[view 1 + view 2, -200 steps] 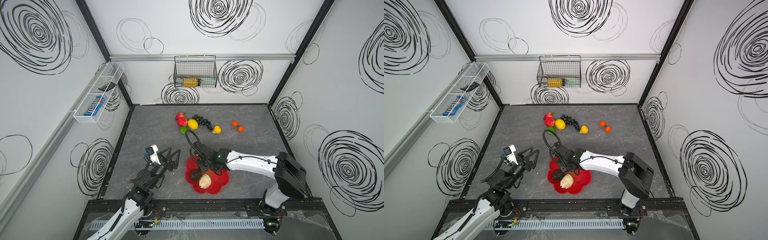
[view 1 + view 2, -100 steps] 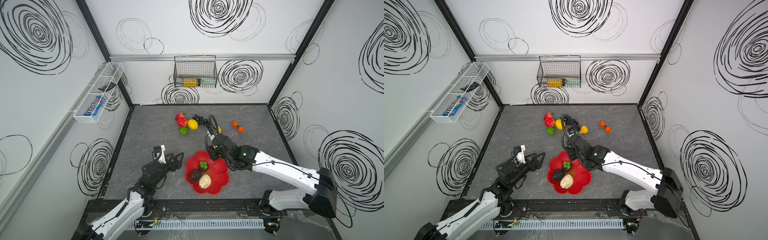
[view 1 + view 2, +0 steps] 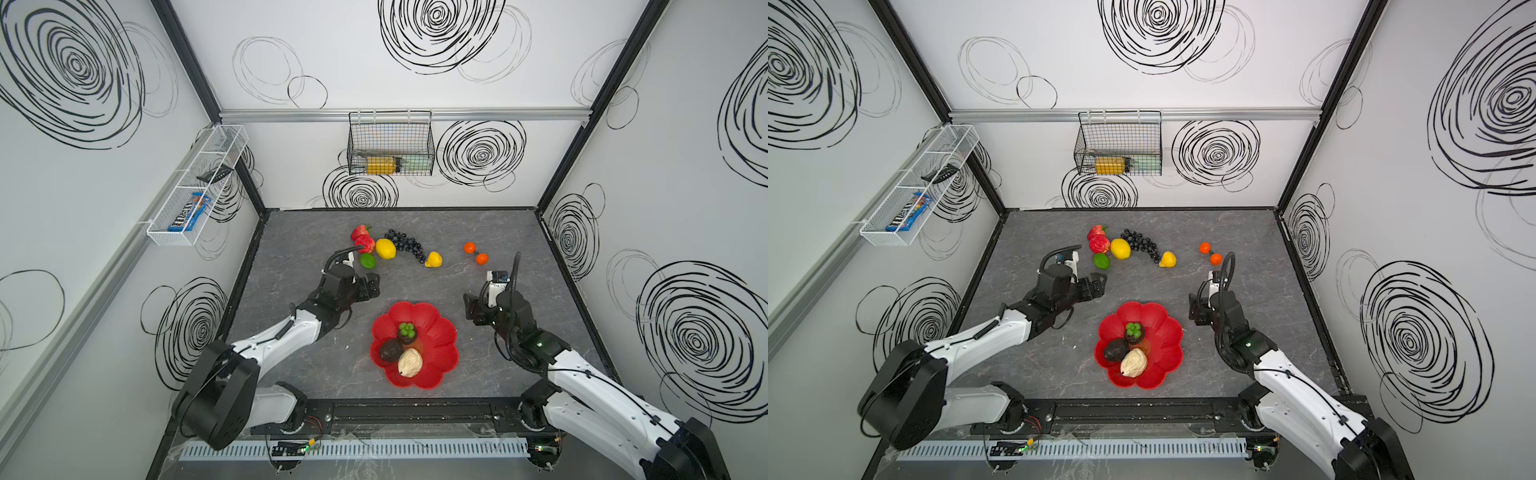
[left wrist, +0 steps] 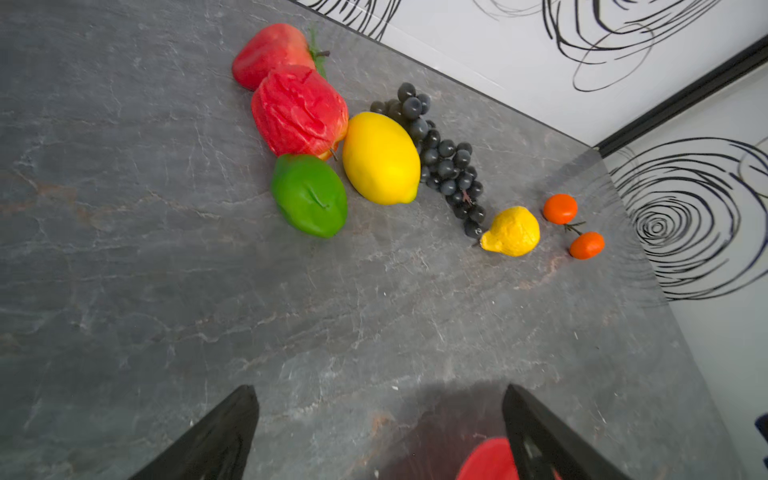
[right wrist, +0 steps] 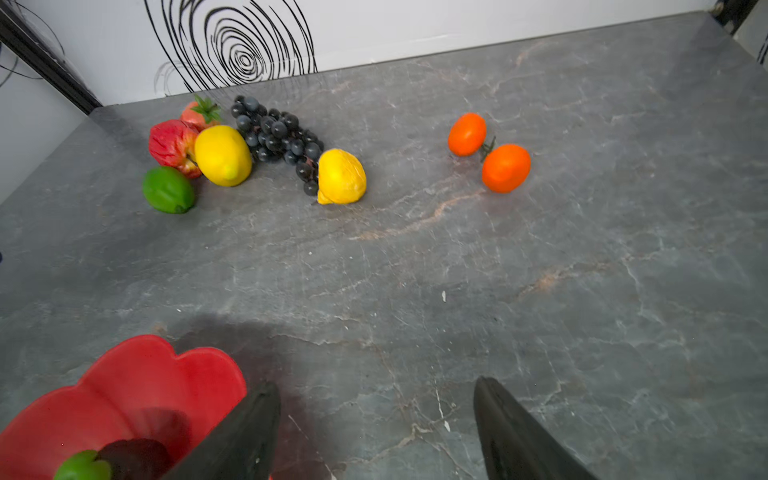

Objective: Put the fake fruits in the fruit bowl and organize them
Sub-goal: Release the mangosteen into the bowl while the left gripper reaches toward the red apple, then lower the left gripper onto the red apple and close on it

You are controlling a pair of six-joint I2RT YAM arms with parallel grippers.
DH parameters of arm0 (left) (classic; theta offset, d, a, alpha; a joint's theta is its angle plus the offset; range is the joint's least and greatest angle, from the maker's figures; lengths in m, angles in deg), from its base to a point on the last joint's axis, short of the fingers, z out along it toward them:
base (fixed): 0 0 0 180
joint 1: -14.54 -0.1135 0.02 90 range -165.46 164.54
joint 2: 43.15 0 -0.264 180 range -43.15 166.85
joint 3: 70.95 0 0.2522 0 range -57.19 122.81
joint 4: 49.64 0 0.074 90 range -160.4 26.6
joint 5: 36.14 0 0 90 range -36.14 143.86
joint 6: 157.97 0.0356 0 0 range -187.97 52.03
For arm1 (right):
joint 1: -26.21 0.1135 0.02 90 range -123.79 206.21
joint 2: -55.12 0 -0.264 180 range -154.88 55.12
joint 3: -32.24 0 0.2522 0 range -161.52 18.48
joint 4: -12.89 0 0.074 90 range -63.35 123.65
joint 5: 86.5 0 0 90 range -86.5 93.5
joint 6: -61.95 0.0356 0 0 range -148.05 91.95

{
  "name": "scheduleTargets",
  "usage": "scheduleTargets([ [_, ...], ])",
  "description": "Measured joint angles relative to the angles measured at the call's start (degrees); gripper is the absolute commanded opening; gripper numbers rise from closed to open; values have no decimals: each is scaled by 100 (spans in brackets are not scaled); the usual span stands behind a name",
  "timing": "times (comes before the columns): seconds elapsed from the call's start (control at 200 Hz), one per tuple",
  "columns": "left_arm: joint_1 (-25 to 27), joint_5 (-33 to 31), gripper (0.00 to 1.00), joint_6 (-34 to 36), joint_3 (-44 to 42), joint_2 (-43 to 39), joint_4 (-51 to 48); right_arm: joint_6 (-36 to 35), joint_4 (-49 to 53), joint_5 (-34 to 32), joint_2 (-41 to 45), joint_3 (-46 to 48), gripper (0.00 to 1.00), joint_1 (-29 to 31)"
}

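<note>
Near the front of the grey marbled tabletop (image 3: pixel 291 249), between the two arms, a shallow bright red plastic bowl with a scalloped petal rim (image 3: pixel 440 332). Inside it, grouped toward its left half: dark round mangosteen with green cap (image 3: pixel 407 332), dark wrinkled avocado (image 3: pixel 390 350) just beside it, beige lumpy fruit (image 3: pixel 410 362) against the avocado on the near side.

Toward the back wall, well apart from the bowl, a loose row on the tabletop: red strawberry with green leaves (image 3: pixel 360 231), crumpled red apple (image 3: pixel 365 243) touching it, large smooth yellow lemon (image 3: pixel 385 248) against the apple, green lime (image 3: pixel 368 261) just in front, bunch of black grapes (image 3: pixel 405 245) trailing rightward to a small wrinkled yellow lemon (image 3: pixel 433 259). Farther right, apart from the rest, two small oranges (image 3: pixel 470 247) joined by a stem.

Left gripper (image 3: pixel 372 286) hovering between lime and bowl, jaws spread wide, nothing between them; black fingertips (image 4: pixel 224 436) far apart over bare tabletop in the left wrist view. Right gripper (image 3: pixel 471 309) just right of the bowl's rim, jaws likewise apart and empty.

On the back wall, a black wire basket (image 3: pixel 390 145) holding a yellow cylindrical container (image 3: pixel 380 165); on the left wall, a white mesh basket (image 3: pixel 195 195) with a blue candy packet (image 3: pixel 187 212).
</note>
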Motion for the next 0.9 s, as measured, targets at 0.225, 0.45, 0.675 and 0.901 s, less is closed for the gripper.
scheduleTargets([
  [0.225, -573, -66, 96, -122, 1279, 1180, -262, 151, -544, 149, 122, 409, 83, -55],
  [0.45, -879, -116, 96, -319, 2524, 2269, -518, 258, -874, 212, 212, 422, 86, -70],
  [0.675, -922, -278, 96, -367, 3657, 3185, -968, 361, -876, 192, 286, 522, 90, -111],
  [0.901, -920, -507, 96, -376, 4234, 3851, -1298, 426, -879, 201, 282, 544, 91, -164],
])
